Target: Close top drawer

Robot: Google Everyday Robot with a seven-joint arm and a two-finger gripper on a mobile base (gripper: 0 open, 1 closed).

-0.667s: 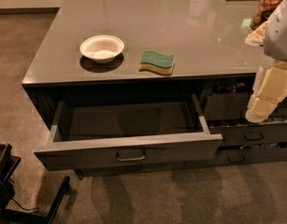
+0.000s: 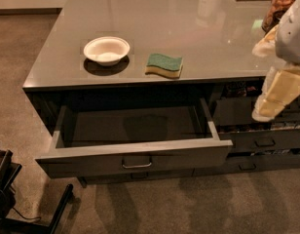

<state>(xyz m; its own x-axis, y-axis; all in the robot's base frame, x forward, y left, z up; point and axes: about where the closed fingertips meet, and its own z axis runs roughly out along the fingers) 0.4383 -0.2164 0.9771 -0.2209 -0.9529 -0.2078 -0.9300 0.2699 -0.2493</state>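
Observation:
The top drawer (image 2: 135, 161) is pulled far out from under the grey counter (image 2: 198, 18). Its wide dark grey front faces me, with a small metal bar handle (image 2: 137, 165) at the centre. The long shallow inside (image 2: 135, 126) shows nothing in it. My gripper (image 2: 268, 106), cream-coloured below a white arm (image 2: 293, 30), hangs at the right edge of the view. It is to the right of the drawer's right side wall, in front of the other drawer stack, and does not touch the drawer.
A white bowl (image 2: 106, 49) and a green and yellow sponge (image 2: 164, 65) lie on the counter near its front edge. Narrower grey drawers (image 2: 257, 141) stand partly open at the right. A jar (image 2: 281, 4) stands at the back right. Black equipment (image 2: 6, 189) sits on the floor at the lower left.

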